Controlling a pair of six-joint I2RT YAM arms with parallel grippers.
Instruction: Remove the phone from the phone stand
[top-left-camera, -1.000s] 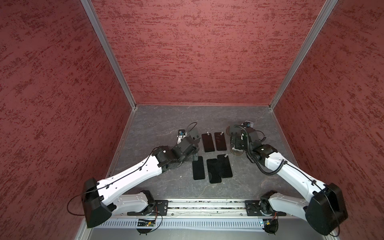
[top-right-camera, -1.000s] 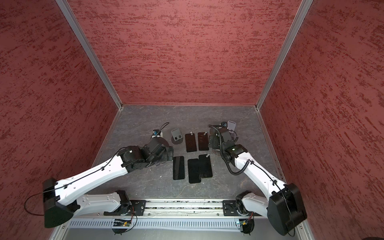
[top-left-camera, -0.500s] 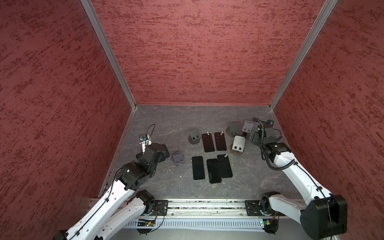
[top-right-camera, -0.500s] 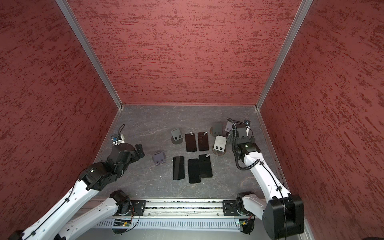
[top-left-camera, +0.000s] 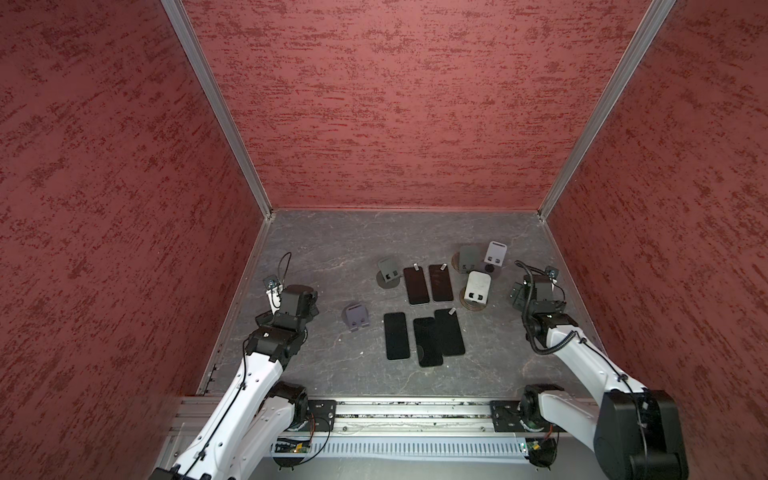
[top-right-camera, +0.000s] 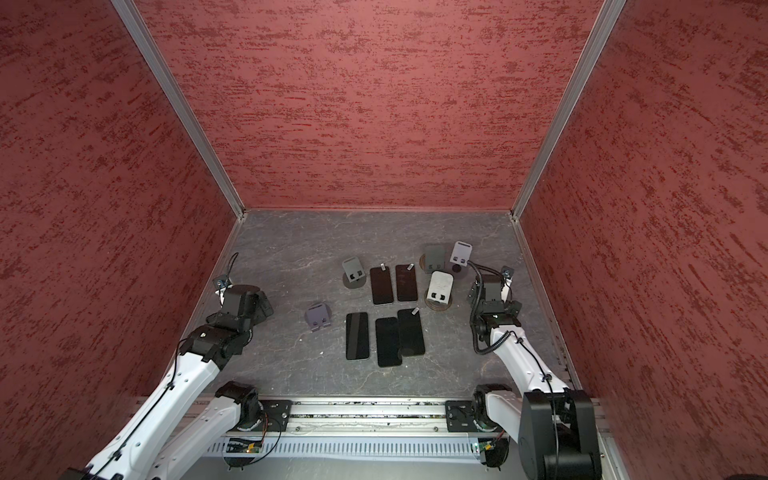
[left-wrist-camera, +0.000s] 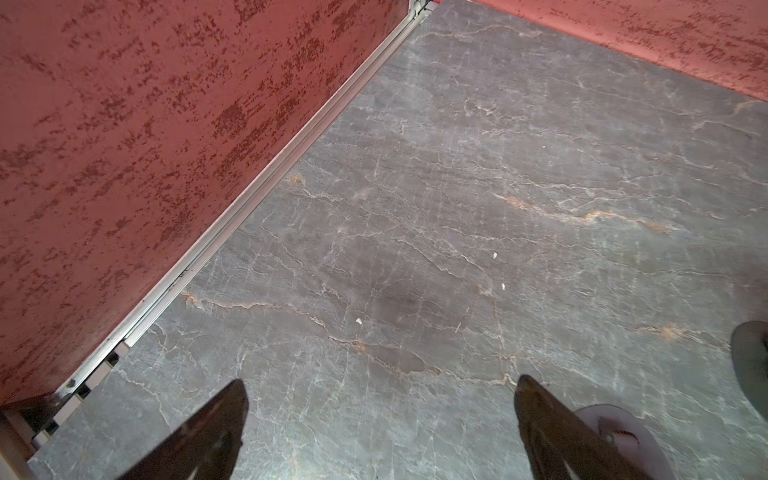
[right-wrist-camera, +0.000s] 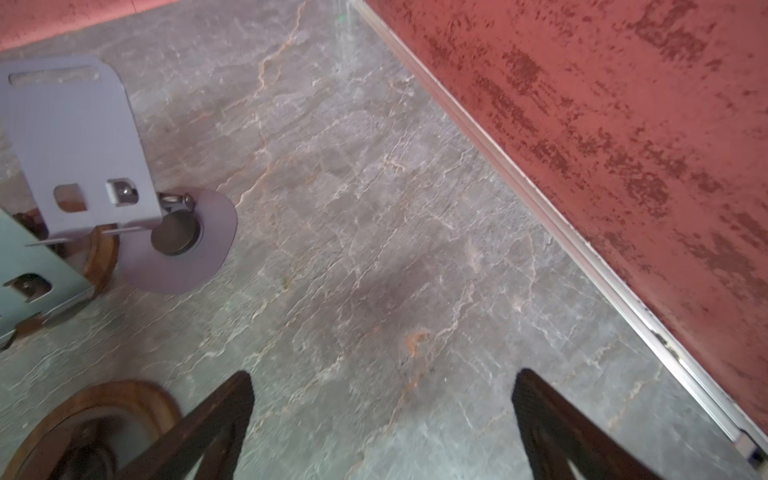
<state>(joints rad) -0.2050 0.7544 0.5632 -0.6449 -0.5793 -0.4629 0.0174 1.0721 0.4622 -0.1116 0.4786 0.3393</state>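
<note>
phones (top-left-camera: 395, 336): five, flat on the table (top-left-camera: 332, 249) centre, none on any phone stand (top-left-camera: 356, 316); removal looks complete. change: both arms (top-left-camera: 249, 382) withdrawn from the middle to the side walls (top-left-camera: 124, 208). left gripper (left-wrist-camera: 380, 386) and right gripper (right-wrist-camera: 382, 376): jaws wide, empty, each well apart from the phones.

Light reads soft and even in both top views — diffuse, faint shadows. My right wrist view smears around the lilac stand (right-wrist-camera: 79, 145) — a dim patch darkens the floor (right-wrist-camera: 390, 299) beside it.

wooden stand (right-wrist-camera: 137, 395) cropped (blurry), lilac stand (left-wrist-camera: 623, 419) half-hidden
</note>
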